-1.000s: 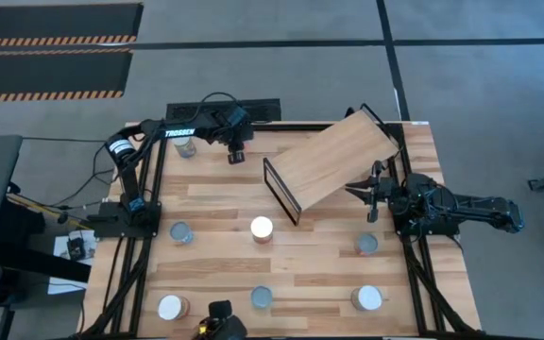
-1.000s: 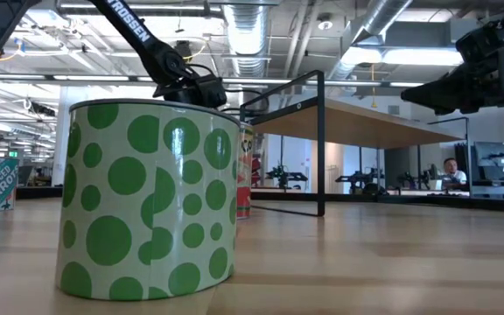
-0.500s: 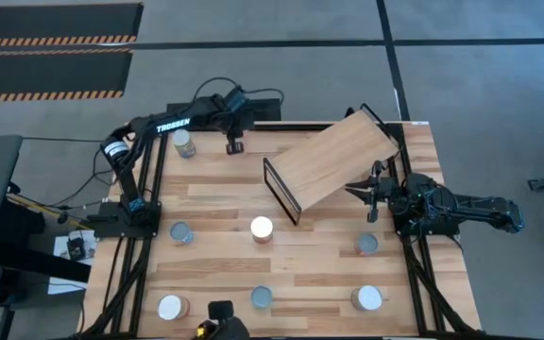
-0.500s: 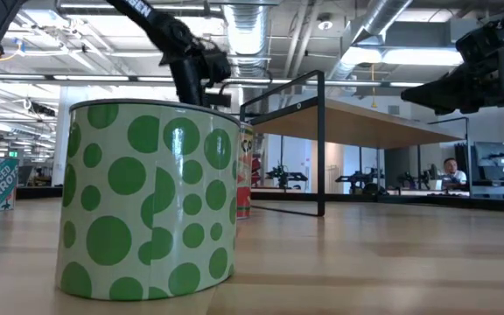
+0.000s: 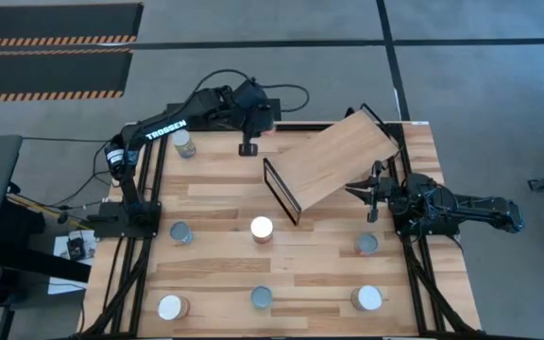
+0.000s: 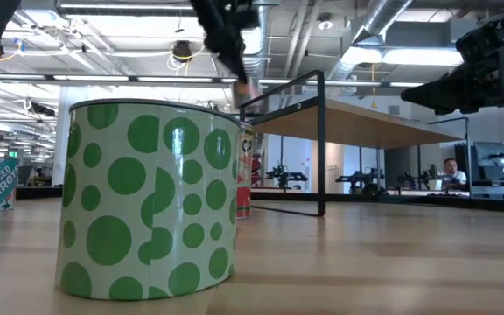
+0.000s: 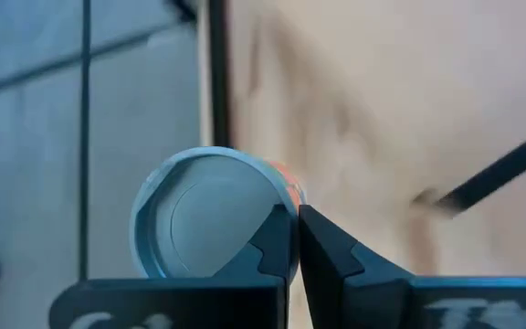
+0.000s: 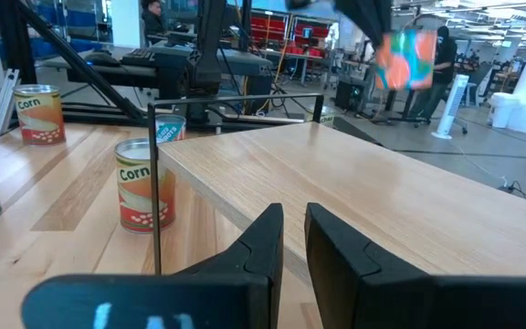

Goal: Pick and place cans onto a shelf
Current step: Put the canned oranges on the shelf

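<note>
My left gripper [image 5: 247, 148] hangs high over the table's far edge, just left of the shelf, shut on a can [image 7: 210, 217] with a silvery top and an orange label. This can also shows blurred in the right wrist view [image 8: 407, 57]. The shelf [image 5: 333, 162] is a tilted light-wood board with a black frame [image 5: 281, 195] at its near-left end. My right gripper [image 5: 366, 195] waits by the shelf's right side, partly open and empty. Several more cans stand upright on the table, among them one with a white top [image 5: 262, 228]. My left gripper holds the can at its top rim [image 7: 284, 203]. One finger [image 7: 272, 245] lies over the silvery top, and the other is on the outer side of the can. The can is lifted clear of the table and hangs below the fingers.
One can [image 5: 185, 144] stands at the far left. Others stand along the near half of the table [image 5: 181, 232], [image 5: 367, 244], [image 5: 262, 297], [image 5: 368, 298], [image 5: 169, 307]. A green-dotted can [image 6: 147, 201] fills the low view. Two corn cans [image 8: 144, 183] stand past the shelf's frame.
My left gripper has risen with the can and moved toward the table's right edge, closer to the shelf's far-left end. The can stays in its hold, clear of the table.
</note>
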